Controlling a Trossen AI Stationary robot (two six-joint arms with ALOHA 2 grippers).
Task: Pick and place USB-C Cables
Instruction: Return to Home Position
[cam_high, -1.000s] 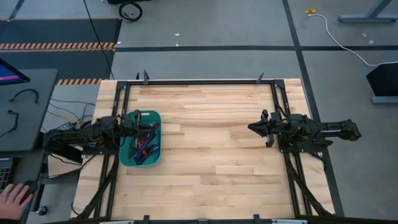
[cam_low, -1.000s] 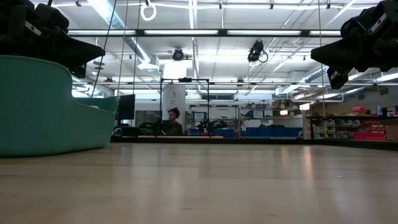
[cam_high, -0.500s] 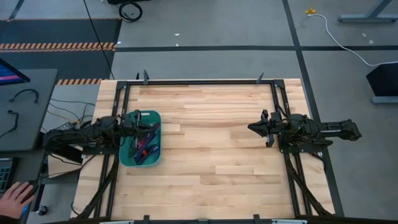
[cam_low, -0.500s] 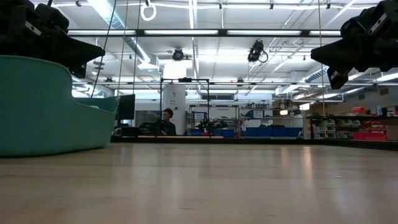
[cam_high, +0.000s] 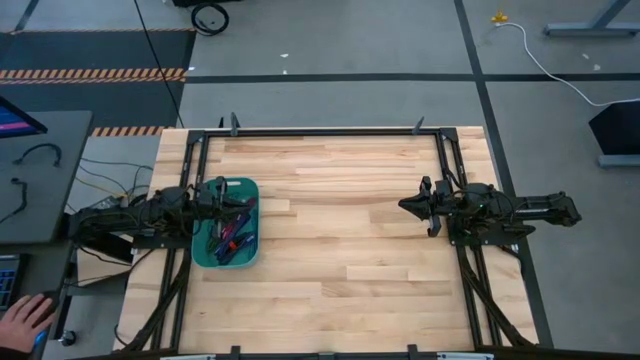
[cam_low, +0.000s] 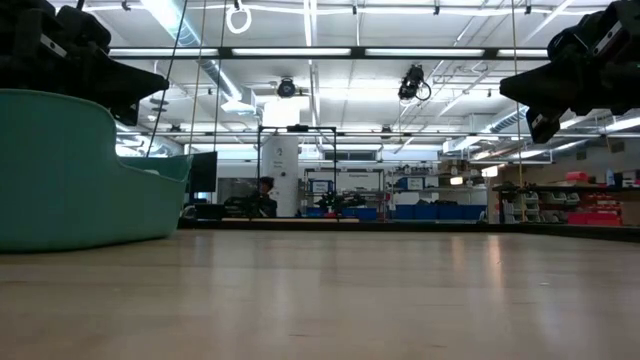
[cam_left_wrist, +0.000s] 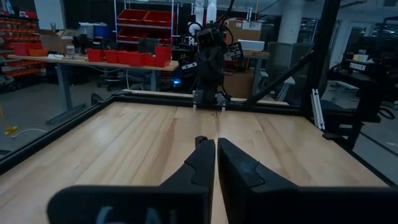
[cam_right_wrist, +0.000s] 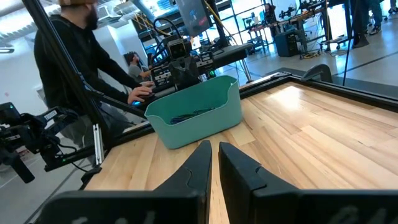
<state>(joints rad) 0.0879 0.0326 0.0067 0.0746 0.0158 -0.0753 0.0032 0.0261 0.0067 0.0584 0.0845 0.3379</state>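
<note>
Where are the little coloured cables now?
In the high view, the cables lie inside the teal tray at the left of the table, near the left tool.

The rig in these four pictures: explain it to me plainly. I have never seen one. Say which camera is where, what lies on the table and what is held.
It is a robot with two dark arms at a wooden table. The high view looks straight down on it. The low view looks level across the tabletop. The other two come from a camera on each wrist, looking forward. The left gripper hangs over a teal bin holding coloured cables. The right gripper is across the table, over bare wood. Both are shut and hold nothing.
</note>
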